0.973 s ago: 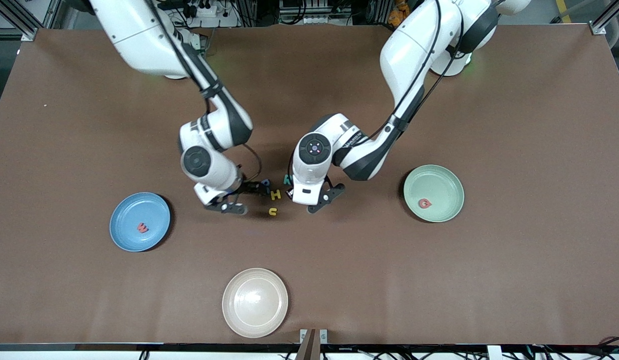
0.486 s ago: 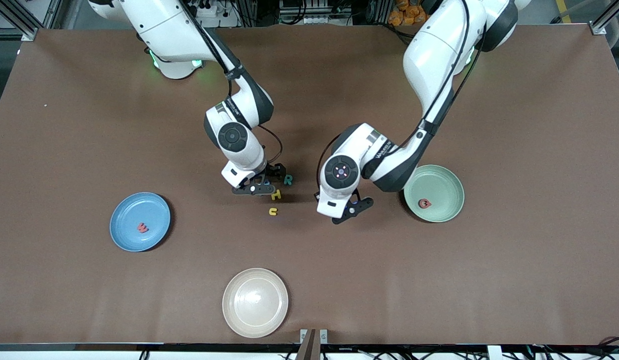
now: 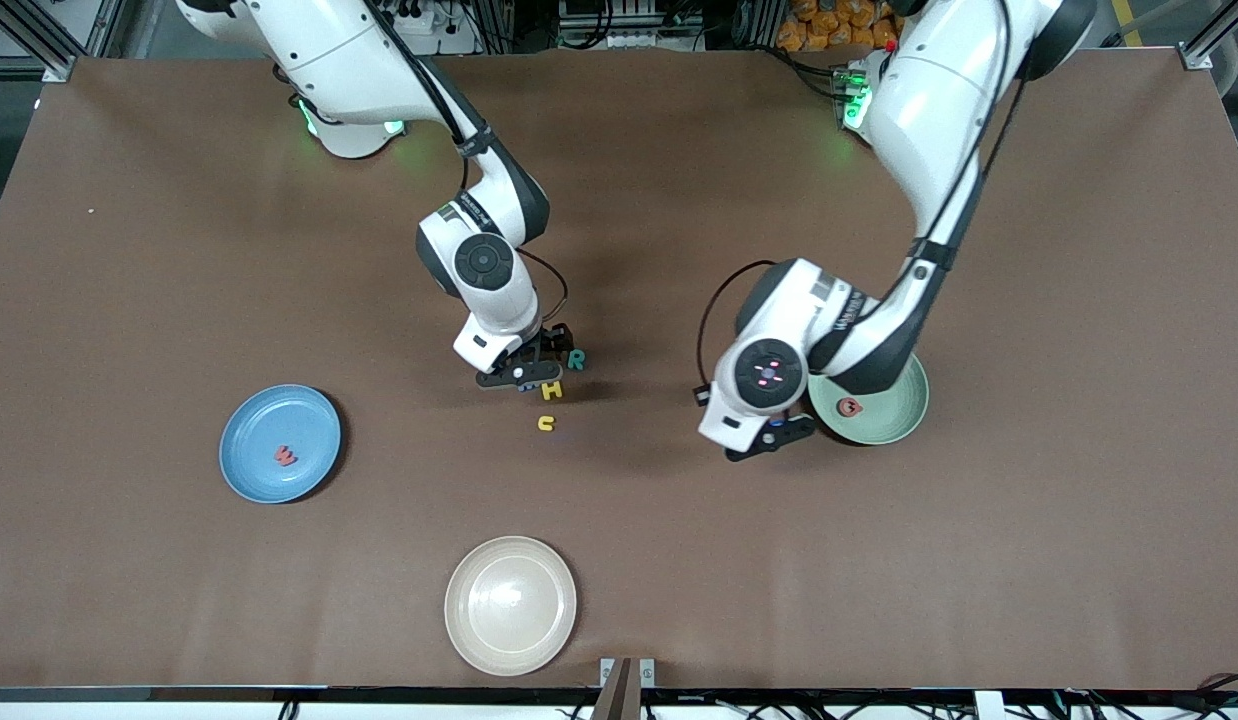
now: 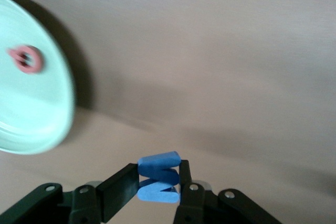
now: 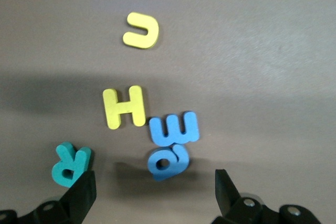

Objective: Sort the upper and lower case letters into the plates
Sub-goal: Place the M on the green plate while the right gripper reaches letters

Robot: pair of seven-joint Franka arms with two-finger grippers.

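My left gripper (image 3: 772, 436) (image 4: 157, 178) is shut on a blue letter (image 4: 158, 176), held on edge over the table just beside the mint green plate (image 3: 894, 420) (image 4: 31, 108). A red-pink Q (image 3: 850, 407) (image 4: 27, 59) lies in that plate. My right gripper (image 3: 527, 369) (image 5: 155, 190) hangs open over the cluster of letters at mid-table: a teal R (image 3: 576, 359) (image 5: 70, 164), a yellow H (image 3: 552, 390) (image 5: 124, 107), a yellow u (image 3: 547, 423) (image 5: 142, 30) and two blue lower-case letters (image 5: 174, 127), one of them round (image 5: 167, 164). The blue plate (image 3: 314, 420) holds a red w (image 3: 285, 456).
A cream-beige plate (image 3: 510, 605) sits near the table's front edge, nearer the front camera than the letter cluster. Bare brown table lies between the plates.
The left arm has carried the blue letter from the cluster toward the mint green plate. The right gripper came from the blue plate's side to over the cluster, then barely moved.
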